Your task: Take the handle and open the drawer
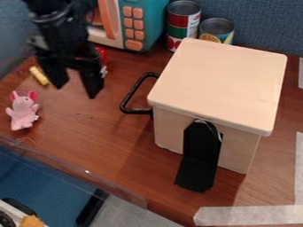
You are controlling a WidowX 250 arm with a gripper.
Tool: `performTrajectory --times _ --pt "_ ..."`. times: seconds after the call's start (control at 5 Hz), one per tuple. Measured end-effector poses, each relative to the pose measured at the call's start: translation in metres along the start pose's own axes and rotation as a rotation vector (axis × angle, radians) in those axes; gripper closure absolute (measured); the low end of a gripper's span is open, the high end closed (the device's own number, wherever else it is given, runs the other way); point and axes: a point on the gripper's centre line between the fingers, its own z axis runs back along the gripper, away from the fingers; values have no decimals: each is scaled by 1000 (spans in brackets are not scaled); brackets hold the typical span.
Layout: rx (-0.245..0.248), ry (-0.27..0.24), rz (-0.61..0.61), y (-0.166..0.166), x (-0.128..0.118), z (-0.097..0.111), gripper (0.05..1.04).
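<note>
The black gripper (77, 84) hangs at the upper left with its two fingers spread apart and nothing between them. Right of it and lower stands a pale wooden box (219, 84) with a flat lid. A black looped handle (127, 100) sticks out from the box's left side, apart from the gripper. I cannot tell from here how far the drawer stands in or out. On the box's front side is a black flap-like piece (200, 155) that reaches down to the table.
A pink plush toy (23, 111) and a yellow piece (39, 76) lie at the left. Behind stand a teal toy microwave (145, 22) and two cans (183, 20). The brown table's (106, 146) front edge runs along the lower left; white tape (248, 215) lies at the lower right.
</note>
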Motion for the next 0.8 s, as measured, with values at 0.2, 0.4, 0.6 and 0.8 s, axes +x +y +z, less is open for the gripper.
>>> performTrajectory --times 0.2,0.4,0.6,0.8 --pt "-42 -17 -50 2 18 -18 84" --pt "-70 -79 -111 1 31 -32 84" --pt "-86 -109 -107 -3 31 -41 84" --pt "-102 -106 -102 -13 36 -49 84"
